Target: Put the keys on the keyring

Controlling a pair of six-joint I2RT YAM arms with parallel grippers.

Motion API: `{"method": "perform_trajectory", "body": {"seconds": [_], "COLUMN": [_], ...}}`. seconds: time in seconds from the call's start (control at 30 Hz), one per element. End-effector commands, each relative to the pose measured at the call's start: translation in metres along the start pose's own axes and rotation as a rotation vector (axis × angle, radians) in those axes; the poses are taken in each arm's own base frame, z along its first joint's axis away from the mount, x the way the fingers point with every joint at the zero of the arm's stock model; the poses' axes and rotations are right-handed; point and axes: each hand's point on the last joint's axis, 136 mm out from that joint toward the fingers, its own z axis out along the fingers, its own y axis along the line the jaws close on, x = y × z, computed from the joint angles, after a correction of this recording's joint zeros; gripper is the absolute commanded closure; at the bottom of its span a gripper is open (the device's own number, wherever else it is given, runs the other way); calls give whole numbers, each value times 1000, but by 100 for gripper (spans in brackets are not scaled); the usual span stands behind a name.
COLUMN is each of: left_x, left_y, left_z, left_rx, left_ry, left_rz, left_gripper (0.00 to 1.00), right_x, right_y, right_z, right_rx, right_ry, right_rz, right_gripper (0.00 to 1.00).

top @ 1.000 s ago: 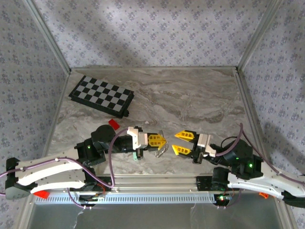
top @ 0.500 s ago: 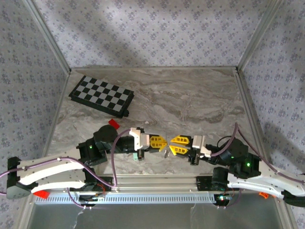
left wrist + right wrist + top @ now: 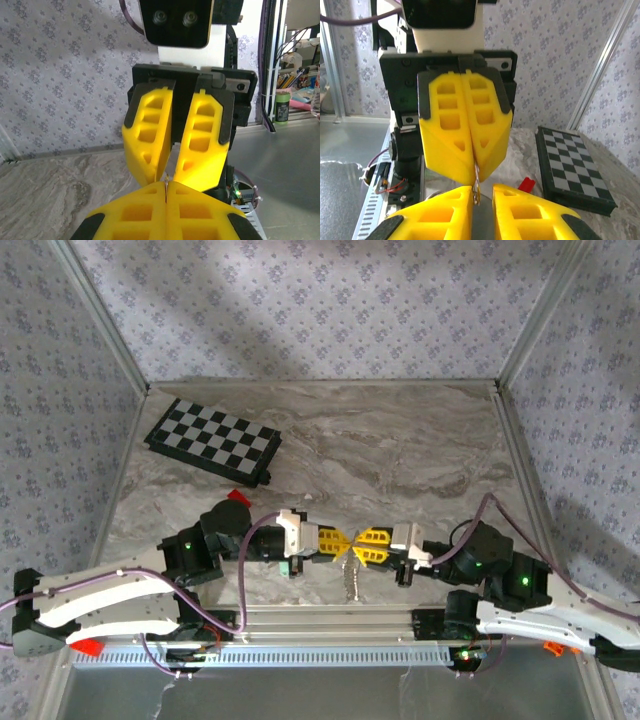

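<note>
Keyring (image 3: 350, 575) hangs where both grippers meet, near the table's (image 3: 400, 450) front edge, its wire pinched in the clenched left gripper (image 3: 346, 541). Right gripper (image 3: 360, 544) fingers stand slightly parted around that wire.

- This was a robot lab booth.
- Flowery paper walls (image 3: 320, 300) stood between metal posts (image 3: 103, 312).
- The table (image 3: 400, 440) looked like marble.
- A green bottle (image 3: 283, 106) and pens (image 3: 282, 79) sat outside.

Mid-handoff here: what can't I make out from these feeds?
- Left wrist view: a thin silvery metal sliver is pinched in the left gripper. Its yellow fingers cover the rest, so key or ring is unclear.
- Top view: the silvery dangling piece is too small to identify.
- Right wrist view: whether the right gripper touches the sliver is unclear.
</note>
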Motion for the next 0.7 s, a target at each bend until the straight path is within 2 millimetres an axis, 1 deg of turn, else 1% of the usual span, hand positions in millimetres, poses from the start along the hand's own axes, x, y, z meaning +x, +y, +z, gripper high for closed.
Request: {"method": "perform_trajectory", "body": {"seconds": [0.0,0.23,0.4,0.67], "left_x": [-26,-20,-20,-19], "left_y": [-1,0,0,-1], "left_z": [-6,-4,-3,0], "left_rx": [13,13,16,24], "left_ry": [-51,-23,-20,-27], "left_rz": [37,42,40,35], "left_gripper": [100,100,100,100], "right_x": [-5,-8,-6,-10], "right_y": [-1,-2,1,5], "right_z": [-4,-4,-1,1], "right_rx": [-2,-1,-12,-32], "right_ry": [14,9,-1,-46], "right_rz": [1,6,14,29], "right_gripper": [80,82,78,78]}}
